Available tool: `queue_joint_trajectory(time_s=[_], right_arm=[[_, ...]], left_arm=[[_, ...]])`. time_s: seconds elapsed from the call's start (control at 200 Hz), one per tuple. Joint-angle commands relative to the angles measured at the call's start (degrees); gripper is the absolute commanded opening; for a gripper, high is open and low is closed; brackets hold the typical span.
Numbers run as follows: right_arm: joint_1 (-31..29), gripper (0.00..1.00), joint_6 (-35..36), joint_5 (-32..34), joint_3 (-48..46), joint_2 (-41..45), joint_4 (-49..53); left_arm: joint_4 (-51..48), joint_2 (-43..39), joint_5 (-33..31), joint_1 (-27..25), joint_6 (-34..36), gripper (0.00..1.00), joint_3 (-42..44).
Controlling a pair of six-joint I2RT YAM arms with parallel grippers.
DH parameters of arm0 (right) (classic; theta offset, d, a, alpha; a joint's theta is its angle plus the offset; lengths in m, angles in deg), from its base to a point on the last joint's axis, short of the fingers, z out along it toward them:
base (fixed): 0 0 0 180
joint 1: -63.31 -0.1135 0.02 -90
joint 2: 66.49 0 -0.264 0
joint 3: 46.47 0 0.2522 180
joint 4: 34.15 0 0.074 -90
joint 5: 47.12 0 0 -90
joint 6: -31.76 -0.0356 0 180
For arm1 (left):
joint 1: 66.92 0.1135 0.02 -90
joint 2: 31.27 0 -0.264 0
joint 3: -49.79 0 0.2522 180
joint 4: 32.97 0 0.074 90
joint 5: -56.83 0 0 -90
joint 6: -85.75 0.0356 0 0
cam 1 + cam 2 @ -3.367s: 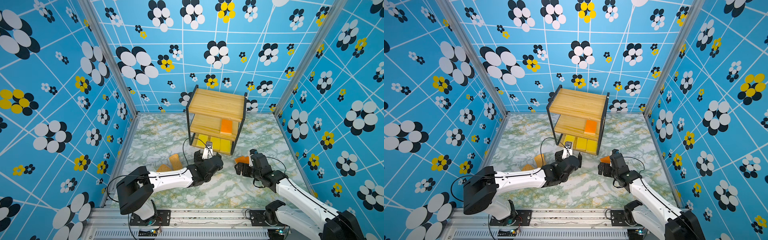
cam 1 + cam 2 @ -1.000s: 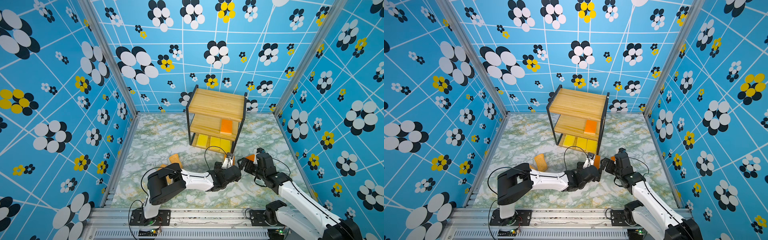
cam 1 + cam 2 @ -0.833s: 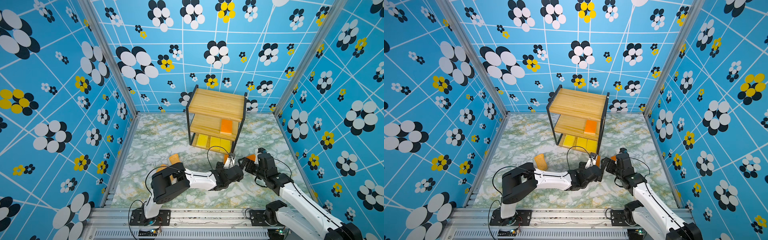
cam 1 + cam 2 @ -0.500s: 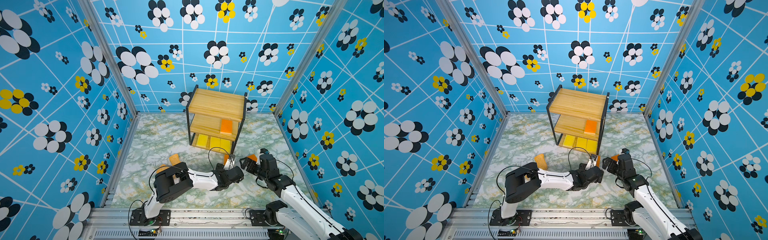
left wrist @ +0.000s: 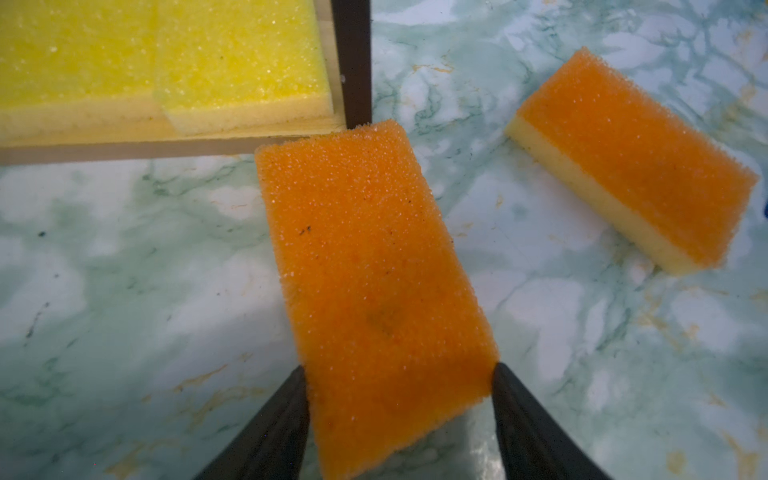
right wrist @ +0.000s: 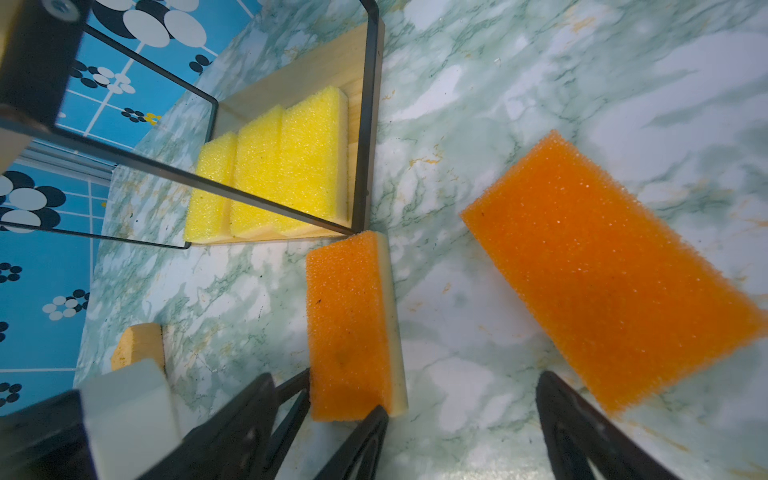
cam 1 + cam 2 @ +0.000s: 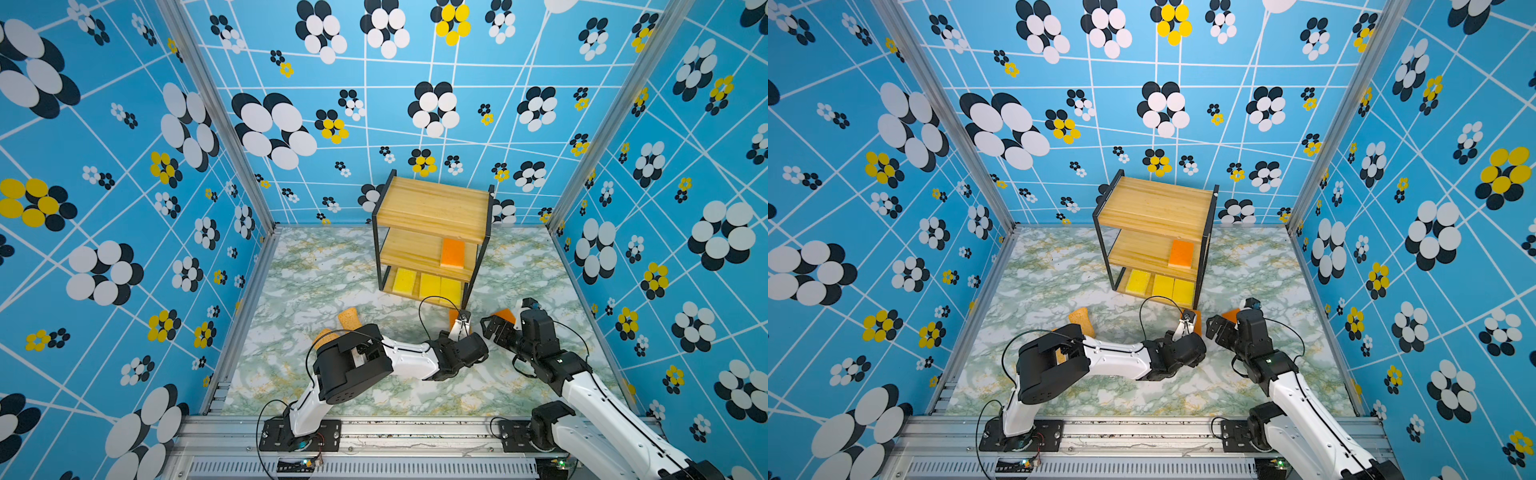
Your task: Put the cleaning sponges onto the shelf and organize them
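An orange sponge [image 5: 374,270] lies on the marble floor against the shelf's front right leg [image 5: 351,62]. My left gripper [image 5: 398,368] is shut on its near end, a finger pressing each long side, which also shows in the right wrist view [image 6: 349,324]. In both top views the left gripper [image 7: 461,328] [image 7: 1185,326] reaches across to the right. A second orange sponge [image 6: 611,274] [image 7: 505,313] lies loose beside my right gripper [image 6: 436,415] [image 7: 492,326], which is open and empty. The shelf [image 7: 432,208] holds one orange sponge [image 7: 452,252] on its middle board and three yellow sponges [image 7: 428,284] on its bottom board.
Two tan sponges [image 7: 348,319] [image 7: 324,336] lie on the floor just behind the left arm's elbow. The two grippers stand close together in front of the shelf's right corner. Patterned blue walls [image 7: 124,208] enclose the marble floor [image 7: 316,270] on three sides.
The left arm swung right from the shelf front to the orange sponge, and its jaws closed onto it in the last half second. The right gripper has hardly moved.
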Motion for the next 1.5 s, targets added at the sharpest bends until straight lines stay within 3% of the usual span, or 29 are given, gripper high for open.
queue_joint_trajectory(time_s=[0.0, 0.305, 0.6, 0.645, 0.725, 0.765, 0.875, 0.985, 1.16, 1.495], right_arm=[[0.49, 0.99, 0.04, 0.99, -0.44, 0.65, 0.85], [0.65, 0.99, 0.25, 1.11, -0.04, 0.49, 0.72], [0.74, 0.99, 0.42, 1.02, -0.43, 0.08, 0.31], [0.74, 0.99, 0.42, 0.84, -0.48, -0.01, 0.30], [0.72, 0.99, 0.59, -0.51, -0.82, -0.43, -0.47], [0.75, 0.99, 1.13, -2.44, -1.02, -1.05, -1.70], [0.83, 0.99, 1.93, -10.44, -1.43, -4.24, -6.48], [0.83, 0.99, 0.90, -11.73, -1.21, -7.25, -7.74], [0.83, 0.99, -0.40, -18.20, -1.23, -11.06, -12.16], [0.40, 0.99, -4.52, -23.15, -4.21, -15.22, -19.05]], left_arm=[[-0.31, 0.91, 0.59, 0.65, -0.90, 0.60, 0.08], [-1.23, -0.98, 0.07, 0.72, -0.02, 0.45, 1.11], [-3.08, -2.96, -0.94, 0.54, 0.37, 0.44, 2.13], [-3.37, -2.97, -1.21, 0.53, 0.25, 0.52, 2.04], [-4.04, -2.97, -1.77, 0.46, -0.12, 0.82, 1.65], [-4.34, -3.03, -1.96, 0.37, -0.26, 0.89, 1.55], [-3.92, -3.75, -2.13, 0.37, -0.48, 0.92, 2.50], [-2.86, -4.78, -2.00, 0.21, -0.58, 1.00, 3.60], [-2.22, -8.56, -4.35, -0.07, -3.05, 0.99, 7.77], [-1.76, -12.15, -7.02, -0.07, -4.82, 0.99, 12.34]])
